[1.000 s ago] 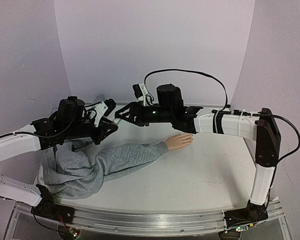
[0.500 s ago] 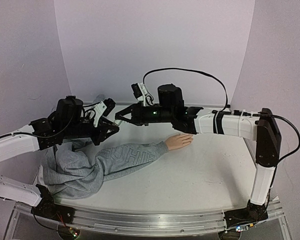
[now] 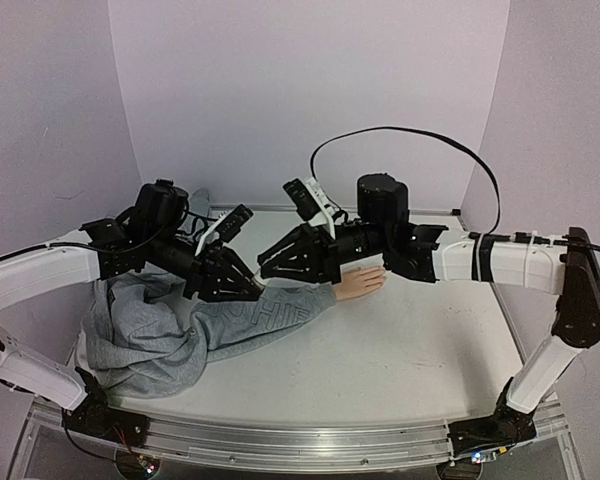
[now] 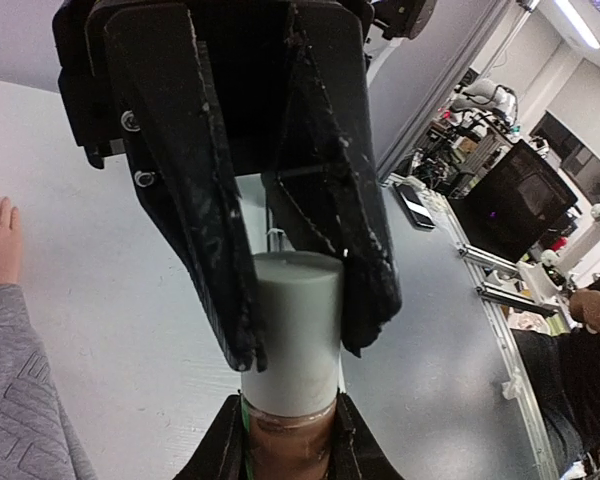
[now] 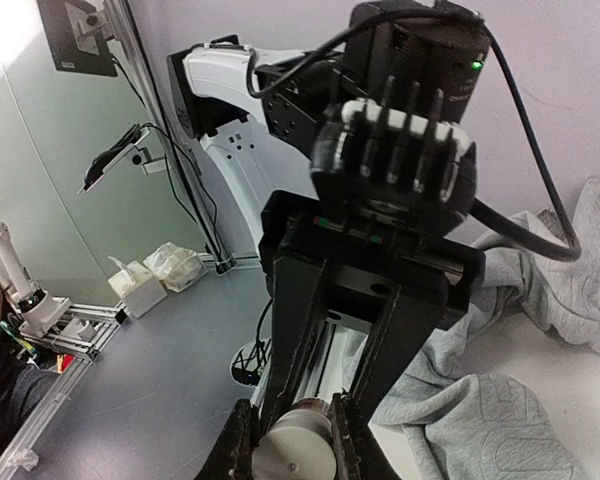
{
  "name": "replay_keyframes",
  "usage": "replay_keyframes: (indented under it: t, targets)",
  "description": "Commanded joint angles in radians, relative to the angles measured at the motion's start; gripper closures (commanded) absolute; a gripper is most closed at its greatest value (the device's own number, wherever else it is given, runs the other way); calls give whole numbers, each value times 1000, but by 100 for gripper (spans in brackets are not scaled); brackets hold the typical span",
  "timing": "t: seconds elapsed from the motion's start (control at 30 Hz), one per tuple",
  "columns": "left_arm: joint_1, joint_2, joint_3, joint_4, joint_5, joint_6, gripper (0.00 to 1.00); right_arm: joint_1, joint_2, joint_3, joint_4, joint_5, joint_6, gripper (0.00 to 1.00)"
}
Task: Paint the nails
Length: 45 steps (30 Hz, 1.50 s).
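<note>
Grey sweatshirt point(image 3: 150, 345) bunched at table's 8 o'clock, sleeve stretched toward centre. White table point(image 3: 410, 360) scuffed. Small bottle point(image 4: 292, 335): pale cylindrical cap, brownish body. Lavender backdrop point(image 3: 310, 90) at 12 o'clock.

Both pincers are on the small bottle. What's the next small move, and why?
Probably twist the right pincer to start unscrewing the pale cap while the left pincer holds steady. Right is shut on the cap, left on the bottle body, and the cap is on, so no brush is out for the mannequin hand.
</note>
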Motion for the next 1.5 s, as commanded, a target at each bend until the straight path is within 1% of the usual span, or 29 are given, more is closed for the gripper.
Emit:
replay_keyframes:
  t: [0.0, 0.03, 0.07, 0.17, 0.23, 0.3, 0.33, 0.4, 0.47, 0.6, 0.7, 0.87, 1.13, 1.3, 1.33, 1.37, 1.4, 1.43, 1.47]
  targets:
    - [21, 14, 101, 118, 38, -12, 100, 18, 2, -4, 1, -31, -63, 95]
    - [21, 10, 101, 119, -18, -3, 100, 17, 2, 0, 1, 17, -47, 89]
    - [21, 4, 97, 119, -70, 8, 100, 17, 2, 5, -2, 72, -27, 82]
    - [18, -21, 74, 119, -254, 56, 100, 6, 4, 24, -26, 245, 60, 48]
    - [12, -45, 42, 118, -422, 88, 100, -11, 3, 38, -58, 335, 130, 31]
    - [5, -80, 3, 118, -586, 112, 100, -27, -1, 52, -100, 390, 189, 22]
    - [3, -92, -13, 118, -691, 119, 100, -30, -2, 61, -128, 420, 214, 16]
    - [2, -119, -45, 118, -800, 136, 100, -31, 10, 103, -188, 465, 256, 13]
    - [1, -138, -64, 118, -853, 150, 100, -31, 36, 144, -214, 469, 310, 13]
    - [1, -153, -77, 119, -898, 164, 100, -25, 106, 223, -222, 467, 413, 16]
    - [0, -153, -80, 119, -916, 168, 100, -19, 159, 288, -226, 467, 457, 22]
    - [-2, -143, -88, 118, -893, 171, 100, -6, 220, 377, -231, 469, 478, 32]
    - [-8, -144, -92, 119, -878, 164, 100, 2, 267, 414, -231, 449, 487, 49]
    - [-10, -142, -84, 118, -852, 160, 100, 1, 271, 415, -229, 415, 463, 60]
    - [-11, -143, -81, 118, -835, 157, 100, 0, 266, 411, -225, 400, 452, 64]
    - [-11, -145, -79, 118, -816, 154, 100, 2, 263, 407, -219, 383, 440, 70]
    - [-11, -147, -78, 118, -785, 150, 100, 1, 260, 402, -212, 361, 428, 73]
    - [-10, -152, -77, 119, -750, 147, 100, 1, 256, 396, -208, 327, 408, 80]
    - [-10, -158, -78, 121, -706, 139, 100, 1, 250, 388, -206, 304, 379, 82]
